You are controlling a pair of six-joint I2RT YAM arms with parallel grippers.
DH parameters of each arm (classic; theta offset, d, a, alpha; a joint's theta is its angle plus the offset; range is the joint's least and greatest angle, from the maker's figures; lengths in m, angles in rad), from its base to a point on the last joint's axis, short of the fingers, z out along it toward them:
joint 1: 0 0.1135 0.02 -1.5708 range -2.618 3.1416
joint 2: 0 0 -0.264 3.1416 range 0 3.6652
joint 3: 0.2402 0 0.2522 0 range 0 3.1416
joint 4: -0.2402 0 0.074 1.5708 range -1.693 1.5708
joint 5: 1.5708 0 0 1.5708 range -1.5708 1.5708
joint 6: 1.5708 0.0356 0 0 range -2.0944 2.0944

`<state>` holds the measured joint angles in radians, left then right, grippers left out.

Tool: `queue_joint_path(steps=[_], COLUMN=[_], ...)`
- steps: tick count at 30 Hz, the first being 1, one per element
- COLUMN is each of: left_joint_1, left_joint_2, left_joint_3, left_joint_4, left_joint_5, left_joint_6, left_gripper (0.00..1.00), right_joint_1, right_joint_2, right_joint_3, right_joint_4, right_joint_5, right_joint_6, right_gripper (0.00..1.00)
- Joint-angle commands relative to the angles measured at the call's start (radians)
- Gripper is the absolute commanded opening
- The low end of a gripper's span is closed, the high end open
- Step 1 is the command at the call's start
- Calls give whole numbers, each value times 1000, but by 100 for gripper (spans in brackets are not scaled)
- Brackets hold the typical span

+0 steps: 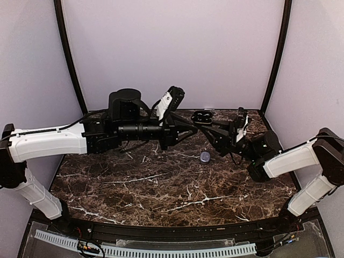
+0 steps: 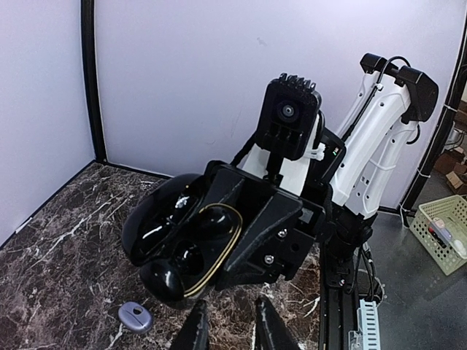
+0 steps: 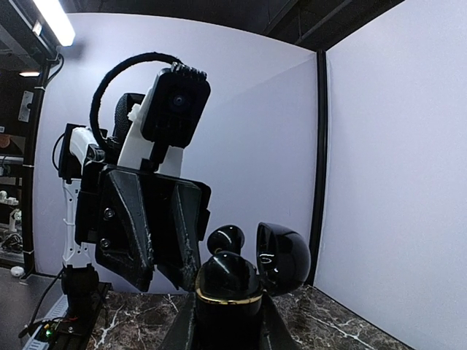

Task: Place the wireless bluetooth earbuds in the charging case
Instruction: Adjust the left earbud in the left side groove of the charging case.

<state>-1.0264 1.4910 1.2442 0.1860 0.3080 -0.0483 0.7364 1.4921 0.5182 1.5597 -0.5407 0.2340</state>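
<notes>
The right claw (image 3: pixel 225 315) is clamped on the open charging case (image 2: pixel 182 240), held in the air. The left claw (image 2: pixel 230 322) faces the case, its fingers slightly apart; if they pinch anything, I cannot tell. A small pale purple case (image 1: pixel 205 157) lies on the table (image 1: pixel 134 188) below both claws, to the right of the left claw.

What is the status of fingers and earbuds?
Right fingers shut on open charging case, raised. Left fingers apart, nothing between, beside case. One small pale purple case on table. Nothing blocking.
</notes>
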Motion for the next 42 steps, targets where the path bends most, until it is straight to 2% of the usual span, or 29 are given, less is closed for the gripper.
queue_joint_path(steps=[1, 11, 18, 22, 24, 28, 32, 42], left_joint_1=[-3, -1, 4, 5, 10, 18, 19, 18], left_joint_2=[0, -43, -81, -102, -111, -114, -121, -86], left_joint_3=[20, 4, -25, -39, -44, -46, -62, -31], left_joint_4=[24, 14, 30, 15, -5, -24, 6, 18], left_joint_5=[9, -64, -76, -139, -168, -138, -93, -31], left_joint_6=[-18, -3, -16, 17, 36, 68, 79, 91], left_gripper=[22, 24, 37, 47, 48, 48, 43, 43], right_joint_1=[0, -1, -1, -4, -6, -11, -13, -12], right_joint_2=[0, -5, -6, -10, -17, -22, -5, 4], right_joint_3=[24, 15, 2, 0, -2, 3, 1, 14], right_joint_4=[79, 92, 89, 96, 100, 93, 125, 111], right_joint_5=[-24, -42, -30, -28, -27, -31, -41, -68], right_joint_6=[13, 19, 19, 51, 64, 74, 90, 95], right_gripper=[0, 0, 0, 0, 0, 0, 0, 0])
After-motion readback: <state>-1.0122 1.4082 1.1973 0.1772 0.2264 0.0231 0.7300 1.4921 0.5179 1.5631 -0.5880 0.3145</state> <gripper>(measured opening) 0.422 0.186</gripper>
